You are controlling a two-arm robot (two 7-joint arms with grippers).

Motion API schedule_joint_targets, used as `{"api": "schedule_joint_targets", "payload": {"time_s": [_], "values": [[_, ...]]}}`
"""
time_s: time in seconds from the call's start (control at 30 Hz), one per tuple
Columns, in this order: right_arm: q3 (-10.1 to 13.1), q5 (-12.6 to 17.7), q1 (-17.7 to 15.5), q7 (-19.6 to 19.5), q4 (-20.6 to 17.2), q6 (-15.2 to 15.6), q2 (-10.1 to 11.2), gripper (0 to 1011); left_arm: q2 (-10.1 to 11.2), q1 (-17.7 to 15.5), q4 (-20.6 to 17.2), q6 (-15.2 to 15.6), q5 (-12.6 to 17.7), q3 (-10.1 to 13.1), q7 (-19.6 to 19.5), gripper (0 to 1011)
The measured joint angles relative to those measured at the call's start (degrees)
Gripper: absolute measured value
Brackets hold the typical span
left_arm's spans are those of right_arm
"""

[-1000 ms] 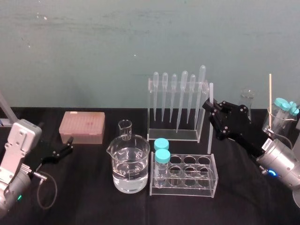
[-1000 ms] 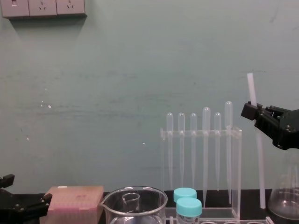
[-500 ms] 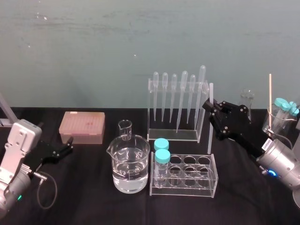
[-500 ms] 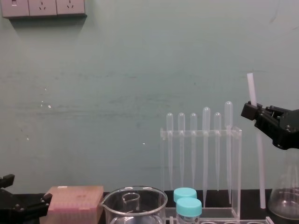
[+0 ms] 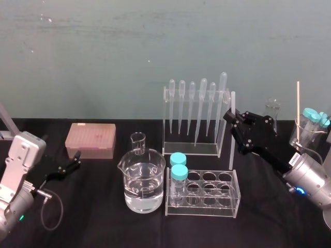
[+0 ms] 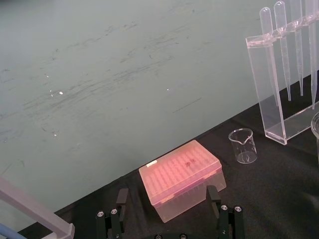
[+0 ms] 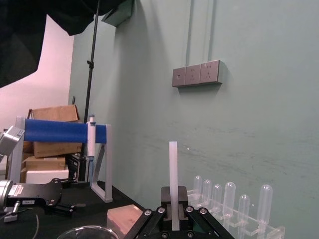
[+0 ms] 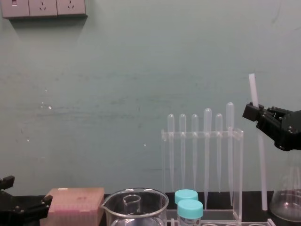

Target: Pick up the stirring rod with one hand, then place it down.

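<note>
The right gripper (image 5: 232, 118) clamps the stirring rod (image 5: 231, 149) near its top, upright just right of the pipette rack (image 5: 194, 148). Set down carelessly, its long free end could strike that rack. The left gripper (image 5: 71, 165) rests spread, well left of it.

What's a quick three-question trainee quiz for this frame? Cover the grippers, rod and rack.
1. True or false: the left gripper sits open near the pink tip box.
2. What holds the stirring rod upright? A) left gripper B) right gripper, fingers closed on it C) nothing, it lies flat.
3. How many pipettes hang in the pipette rack?

Key: 1 true; 2 B; 3 six.
</note>
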Motion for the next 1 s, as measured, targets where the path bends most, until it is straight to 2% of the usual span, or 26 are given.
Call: {"api": "schedule_joint_targets", "payload": {"time_s": [1.0], "values": [[0.0, 0.0, 0.0, 0.0, 0.0, 0.0, 0.0, 69, 0.0, 0.0, 0.0, 0.0, 0.0, 0.0, 0.0, 1000]]}}
